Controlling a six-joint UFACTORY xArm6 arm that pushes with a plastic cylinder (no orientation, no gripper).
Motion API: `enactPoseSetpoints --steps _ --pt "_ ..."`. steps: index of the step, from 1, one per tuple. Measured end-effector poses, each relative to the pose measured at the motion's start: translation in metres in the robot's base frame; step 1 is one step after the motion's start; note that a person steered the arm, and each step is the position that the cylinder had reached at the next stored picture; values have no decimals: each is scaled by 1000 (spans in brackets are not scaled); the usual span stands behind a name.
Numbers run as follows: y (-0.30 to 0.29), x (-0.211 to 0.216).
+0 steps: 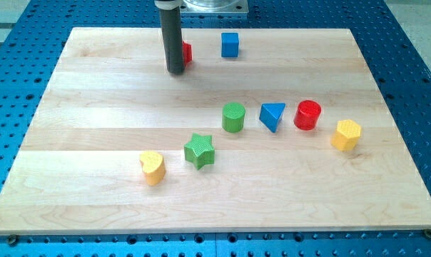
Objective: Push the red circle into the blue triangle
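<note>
The red circle (pixel 307 115) stands right of the board's middle. The blue triangle (pixel 272 115) lies just to its left, a small gap between them. My tip (pixel 175 71) rests on the board near the view's top, far up and to the left of both blocks. Right beside the rod, partly hidden behind it, is a red block (pixel 187 52) whose shape I cannot make out.
A blue cube (pixel 230 45) sits at the top. A green circle (pixel 234 117) is left of the blue triangle. A green star (pixel 200 150) and a yellow heart (pixel 153 167) lie lower left. A yellow hexagon (pixel 346 135) is at the right. The wooden board (pixel 94 93) lies on a blue perforated table.
</note>
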State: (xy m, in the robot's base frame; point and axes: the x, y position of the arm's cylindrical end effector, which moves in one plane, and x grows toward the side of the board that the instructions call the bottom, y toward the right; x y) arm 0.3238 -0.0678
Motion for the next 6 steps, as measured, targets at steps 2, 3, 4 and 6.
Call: enactPoseSetpoints --steps 2,3,4,6 --pt "131 33" --pt "181 37" --pt "273 41" --pt "289 97"
